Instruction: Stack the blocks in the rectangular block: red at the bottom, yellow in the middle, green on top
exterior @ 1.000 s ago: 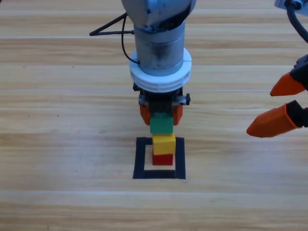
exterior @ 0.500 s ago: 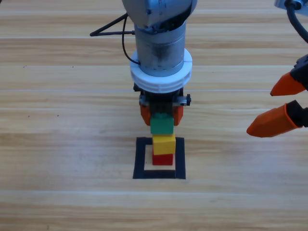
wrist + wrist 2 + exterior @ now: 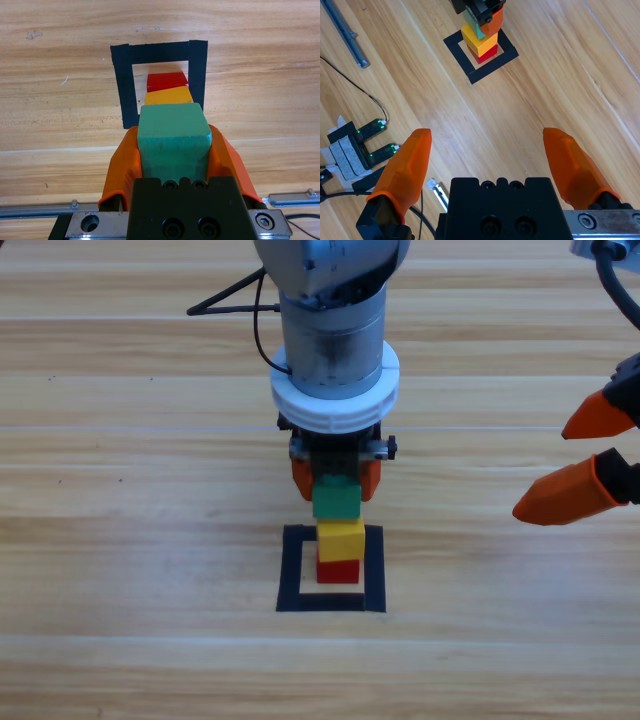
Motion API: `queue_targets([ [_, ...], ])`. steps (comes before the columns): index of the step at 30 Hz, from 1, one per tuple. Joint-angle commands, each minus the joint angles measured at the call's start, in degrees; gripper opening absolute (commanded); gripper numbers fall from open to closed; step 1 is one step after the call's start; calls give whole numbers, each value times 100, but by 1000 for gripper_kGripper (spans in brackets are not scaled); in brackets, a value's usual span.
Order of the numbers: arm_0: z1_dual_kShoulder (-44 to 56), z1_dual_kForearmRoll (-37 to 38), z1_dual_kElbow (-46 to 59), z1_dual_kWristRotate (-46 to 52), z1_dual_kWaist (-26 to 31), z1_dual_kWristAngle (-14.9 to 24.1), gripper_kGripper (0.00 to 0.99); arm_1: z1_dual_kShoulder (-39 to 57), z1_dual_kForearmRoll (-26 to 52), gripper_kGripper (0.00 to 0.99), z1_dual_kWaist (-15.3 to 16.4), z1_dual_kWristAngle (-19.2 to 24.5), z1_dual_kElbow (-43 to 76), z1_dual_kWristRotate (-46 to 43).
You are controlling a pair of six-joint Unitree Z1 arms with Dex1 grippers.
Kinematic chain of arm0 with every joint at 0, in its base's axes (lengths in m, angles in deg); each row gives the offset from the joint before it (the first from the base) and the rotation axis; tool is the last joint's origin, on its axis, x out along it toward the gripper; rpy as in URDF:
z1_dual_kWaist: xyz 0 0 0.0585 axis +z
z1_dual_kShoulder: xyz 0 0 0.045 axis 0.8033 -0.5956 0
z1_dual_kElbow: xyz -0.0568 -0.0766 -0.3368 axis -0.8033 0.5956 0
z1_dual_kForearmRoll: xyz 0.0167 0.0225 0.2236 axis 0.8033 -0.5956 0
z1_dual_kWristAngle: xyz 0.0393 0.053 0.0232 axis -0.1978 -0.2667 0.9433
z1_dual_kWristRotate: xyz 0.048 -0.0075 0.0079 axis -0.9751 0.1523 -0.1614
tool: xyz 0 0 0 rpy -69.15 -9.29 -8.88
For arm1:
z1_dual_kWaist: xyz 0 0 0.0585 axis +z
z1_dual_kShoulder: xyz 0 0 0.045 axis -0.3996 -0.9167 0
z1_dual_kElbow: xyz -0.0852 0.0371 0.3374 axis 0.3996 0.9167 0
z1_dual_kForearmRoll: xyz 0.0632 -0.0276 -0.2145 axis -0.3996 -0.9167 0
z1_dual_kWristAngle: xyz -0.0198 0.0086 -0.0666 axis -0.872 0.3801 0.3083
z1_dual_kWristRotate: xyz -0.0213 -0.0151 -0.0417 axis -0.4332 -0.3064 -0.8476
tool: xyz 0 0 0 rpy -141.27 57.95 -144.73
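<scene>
The green cube [image 3: 336, 500] is teal-green, plain, with faint wood grain on its face. Under it the yellow cube [image 3: 341, 537] is plain yellow, and the red cube [image 3: 338, 571] plain red. The square [image 3: 290, 570] is a black tape outline with bare wood inside. The surface [image 3: 130, 540] is light wood with long grain lines. Both the left gripper [image 3: 336, 480] and the right gripper [image 3: 585, 455] have orange jaws on black bodies.

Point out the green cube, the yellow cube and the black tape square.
green cube [image 3: 173, 129], left wrist view, its top face
yellow cube [image 3: 341, 537], high view, its top face
black tape square [image 3: 296, 567], high view, its left strip
</scene>
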Motion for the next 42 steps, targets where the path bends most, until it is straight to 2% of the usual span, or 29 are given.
queue_targets([
  [1,-316,-33,89,28,-132,-39,78,-306,-89,979,97,97,42,-56],
  [39,-413,-33,107,46,-203,5,81,-323,-89,979,97,114,42,-65],
  [40,-404,-33,89,46,-203,5,106,-323,-89,979,97,114,42,-65],
  [41,-404,-33,45,28,-203,14,170,-323,-89,979,97,114,42,-65],
  [42,-413,-33,-8,19,-203,5,331,-323,-89,979,97,114,42,-65],
])
